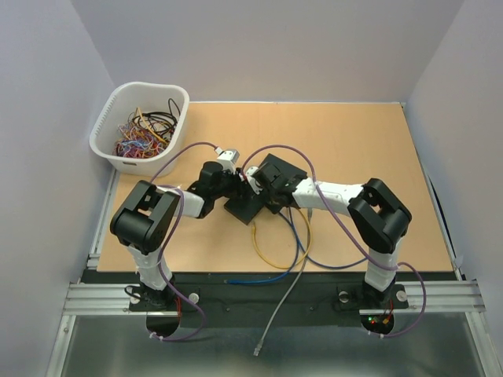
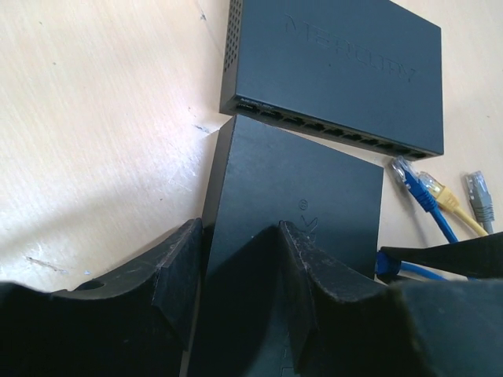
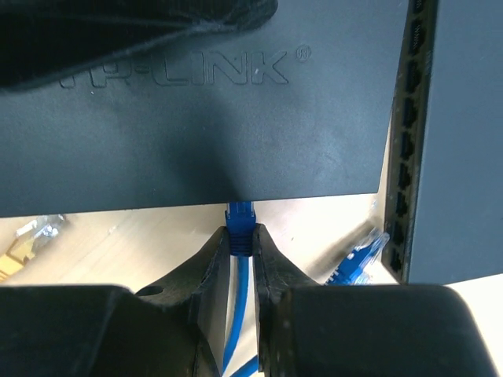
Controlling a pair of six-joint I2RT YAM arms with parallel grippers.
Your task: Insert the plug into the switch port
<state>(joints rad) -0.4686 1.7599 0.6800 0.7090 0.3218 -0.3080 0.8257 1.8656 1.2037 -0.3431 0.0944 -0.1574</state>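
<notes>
R gripper [image 3: 241,245] is pinched tight on the blue moulded-plastic cable plug [image 3: 240,218], its cable trailing back between the fingers. The plug's nose sits right at the near edge of the flat black plastic TP-Link switch [image 3: 196,133]. The port face is hidden in the right wrist view, so can't tell whether it has entered a port yet. L gripper [image 2: 240,263] is clamped across that same switch, one finger on each side, bracing it on the pale wooden tabletop [image 1: 354,141]. A second flat black switch [image 2: 338,63] lies just beside its corner, maybe touching, port row showing, w/ a loose blue plug [image 2: 405,174], yellow plug [image 2: 431,187] and grey plug [image 2: 479,192] near (none matter here). Step in hand looks like final alignment and seating. To do it well, get the plug square to the opening and the latch tab on the correct side, then push straight along the cable axis, slow, w/o twisting. L needs a firm hold so the box doesn't slide back. Main risk, I'd judge, is the nose catching on the housing lip and the plug tilting in the fingers.
</notes>
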